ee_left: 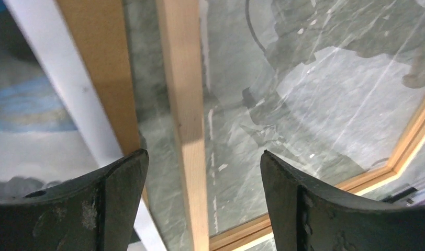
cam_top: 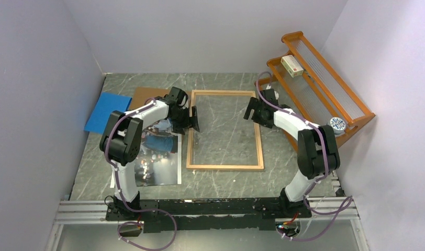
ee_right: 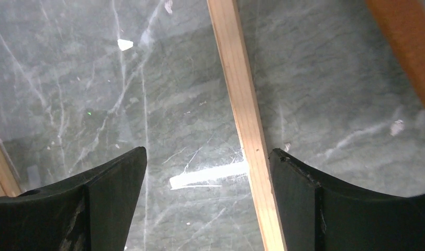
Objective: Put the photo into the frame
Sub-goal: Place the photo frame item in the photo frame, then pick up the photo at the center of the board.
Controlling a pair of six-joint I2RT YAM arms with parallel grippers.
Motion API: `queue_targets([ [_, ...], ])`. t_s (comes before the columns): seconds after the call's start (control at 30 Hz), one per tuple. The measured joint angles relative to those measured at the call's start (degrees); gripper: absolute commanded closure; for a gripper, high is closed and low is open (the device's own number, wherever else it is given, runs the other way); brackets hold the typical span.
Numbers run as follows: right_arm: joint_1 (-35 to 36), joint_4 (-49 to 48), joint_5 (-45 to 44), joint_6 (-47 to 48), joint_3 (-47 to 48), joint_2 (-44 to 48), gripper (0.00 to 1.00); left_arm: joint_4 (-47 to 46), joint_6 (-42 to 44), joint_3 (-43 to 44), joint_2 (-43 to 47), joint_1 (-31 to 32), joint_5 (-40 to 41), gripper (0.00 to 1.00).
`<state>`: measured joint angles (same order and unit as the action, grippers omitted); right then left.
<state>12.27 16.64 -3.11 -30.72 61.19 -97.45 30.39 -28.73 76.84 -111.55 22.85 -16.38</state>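
Soft, even light overhead; white glare streaks mark both wrist views.

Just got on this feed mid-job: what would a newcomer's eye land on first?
The wooden frame lies flat mid-table with no picture in it. The left end effector and right end effector, both open, hang over its two long sides. The photo lies face up just left of the frame, and an orange rack stands against the right wall.

I see a grey marbled tabletop (cam_top: 221, 83) beneath the orange slatted rack (cam_top: 320, 78), plain pale walls (cam_top: 200, 36) rising just behind it.
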Motion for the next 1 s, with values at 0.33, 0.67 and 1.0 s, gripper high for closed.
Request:
queue_targets([
  [0.33,10.0,3.9,-8.4,-6.0,0.8,12.7,0.23,6.3,-0.2,0.1,11.0,0.0,11.2,0.14],
  [0.67,36.6,-0.5,-7.3,-23.6,-0.3,13.7,0.42,2.1,-4.0,-8.9,21.5,-8.6,19.5,0.38],
  [1.0,46.2,-2.5,-5.8,-32.0,11.8,-8.6,0.43,-3.1,-3.6,-17.0,18.5,-16.5,19.8,0.46],
])
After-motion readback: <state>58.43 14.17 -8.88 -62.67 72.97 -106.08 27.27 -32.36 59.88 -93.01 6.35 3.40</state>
